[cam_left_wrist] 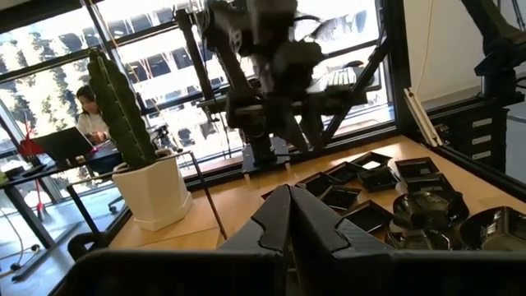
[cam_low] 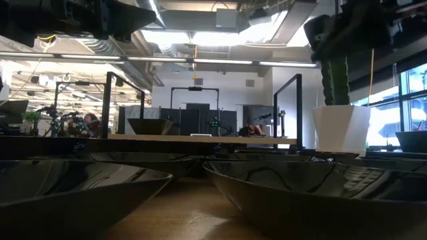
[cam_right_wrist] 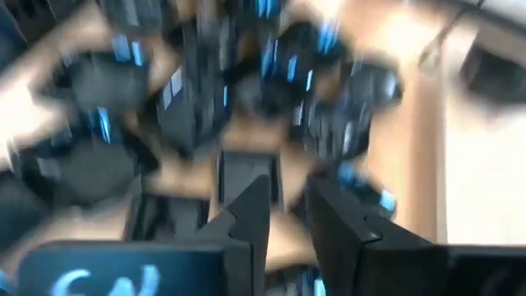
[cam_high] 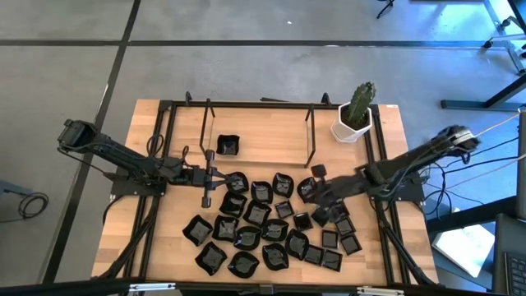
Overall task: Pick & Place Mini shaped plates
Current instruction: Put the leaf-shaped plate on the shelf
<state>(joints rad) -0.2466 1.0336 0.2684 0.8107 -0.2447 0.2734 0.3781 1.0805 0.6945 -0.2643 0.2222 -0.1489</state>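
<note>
Right pincer [cam_high: 316, 194], fingers parted with nothing between them, hangs over the mini shaped plates [cam_high: 265, 222]: single out one rim; left pincer [cam_high: 207, 175] waits clenched.

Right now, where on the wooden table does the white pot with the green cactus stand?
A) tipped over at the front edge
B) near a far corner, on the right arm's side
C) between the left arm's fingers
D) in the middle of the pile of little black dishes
B: in the high view the white pot with the green cactus stands upright near the table's far corner on the right arm's side, apart from the tiny glossy black dishes.
</note>
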